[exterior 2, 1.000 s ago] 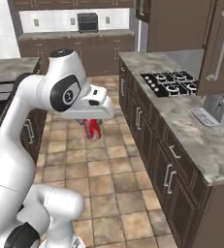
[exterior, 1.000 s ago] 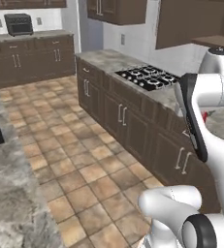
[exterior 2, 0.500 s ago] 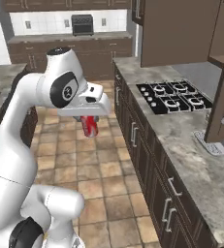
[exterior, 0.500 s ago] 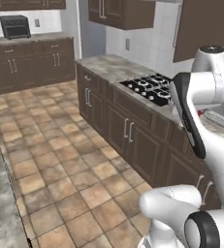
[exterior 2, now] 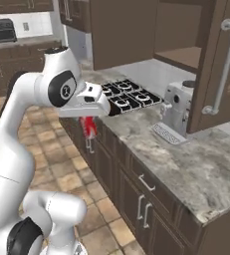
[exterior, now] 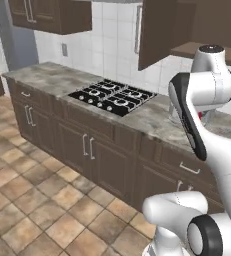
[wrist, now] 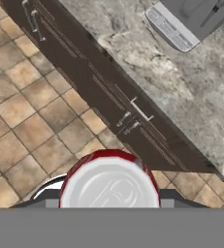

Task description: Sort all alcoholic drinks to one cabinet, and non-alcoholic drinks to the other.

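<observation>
The pincer [exterior 2: 90, 130] is clamped on the small red can with silvery top [wrist: 109, 181], held over the tiled floor near the grey stone desk [exterior 2: 186, 164]. Keep it upright; raise it toward the open brown upper cabinet [exterior 2: 178, 30].

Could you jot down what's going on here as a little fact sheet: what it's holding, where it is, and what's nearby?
held item: red can with silvery top
gripper: shut on the can, over the tiled floor
in front: stone counter with dark drawers
on counter: grey coffee machine, black cooktop
above: wall cabinet, door open
</observation>
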